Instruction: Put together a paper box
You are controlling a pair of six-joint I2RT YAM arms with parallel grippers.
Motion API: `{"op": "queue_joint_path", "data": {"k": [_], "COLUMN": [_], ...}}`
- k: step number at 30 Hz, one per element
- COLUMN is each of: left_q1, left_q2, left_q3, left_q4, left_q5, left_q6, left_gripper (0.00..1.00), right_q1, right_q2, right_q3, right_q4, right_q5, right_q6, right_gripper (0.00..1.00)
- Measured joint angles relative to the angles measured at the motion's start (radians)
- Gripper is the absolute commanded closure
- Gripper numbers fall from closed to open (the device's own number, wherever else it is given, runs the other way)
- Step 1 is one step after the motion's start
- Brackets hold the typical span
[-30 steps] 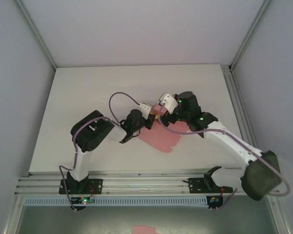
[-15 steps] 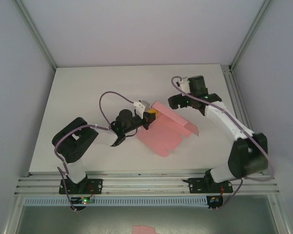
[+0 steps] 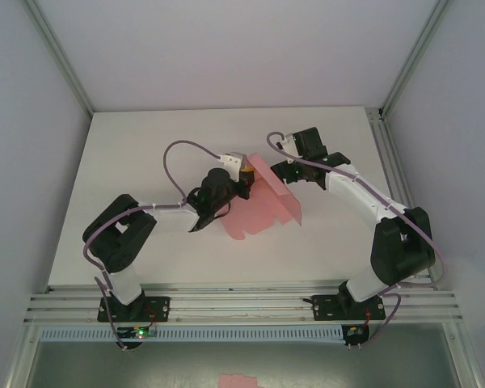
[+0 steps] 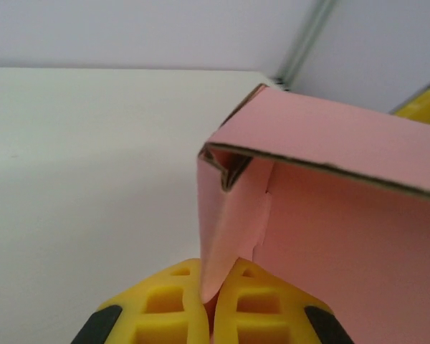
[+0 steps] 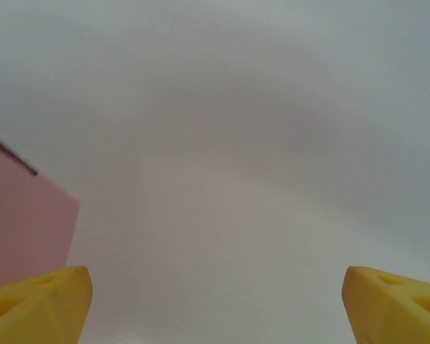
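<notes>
Much of paper box (image 4: 344, 236) off-frame.

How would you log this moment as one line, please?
left gripper: shut on paper box edge | right gripper: open, holding nothing, beside the box | paper box: partly folded, one panel raised

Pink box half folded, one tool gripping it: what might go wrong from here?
1. The left tool pinches just a thin flap at one corner of the paper box; the card may crease, tear or slip out.
2. The right tool is open and holds nothing, so the raised panel lacks a second support and may flop back.
3. The card's edge lies close beside one right finger; closing in could knock the fold askew.
</notes>
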Motion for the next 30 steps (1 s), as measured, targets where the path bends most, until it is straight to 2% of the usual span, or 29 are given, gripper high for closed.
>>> {"op": "queue_joint_path", "data": {"k": [6,9,12,17,23,26,30], "left_q1": [-0.038,-0.043,-0.042,-0.048,-0.069,-0.069,-0.069], "left_q2": [0.019,0.019,0.01,-0.076,-0.191,-0.229,-0.27], "left_q3": [0.13,0.145,0.116,-0.035,-0.168,-0.216,-0.237], "left_q4": [-0.2,-0.229,-0.203,-0.125,-0.029,0.001,0.001], "left_q5": [-0.21,-0.249,-0.229,-0.131,-0.073,-0.064,-0.063], "left_q6": [0.001,-0.003,-0.004,0.024,0.052,0.063,0.067], "left_gripper": [1.0,1.0,1.0,1.0,1.0,1.0,1.0], "right_q1": [0.003,0.003,0.002,-0.032,-0.147,-0.158,-0.157], "right_q2": [0.006,0.009,0.008,-0.038,-0.203,-0.303,-0.448], "right_q3": [0.0,0.0,0.0,-0.033,-0.053,-0.058,-0.066], "right_q4": [0.043,0.066,0.059,0.021,-0.019,-0.041,-0.065], "right_q5": [0.0,-0.008,-0.006,0.004,0.079,0.135,0.111], "right_q6": [0.024,0.029,0.027,0.037,0.092,0.095,0.089], "right_gripper": [0.09,0.09,0.07,0.03,0.02,0.02,0.02]}}
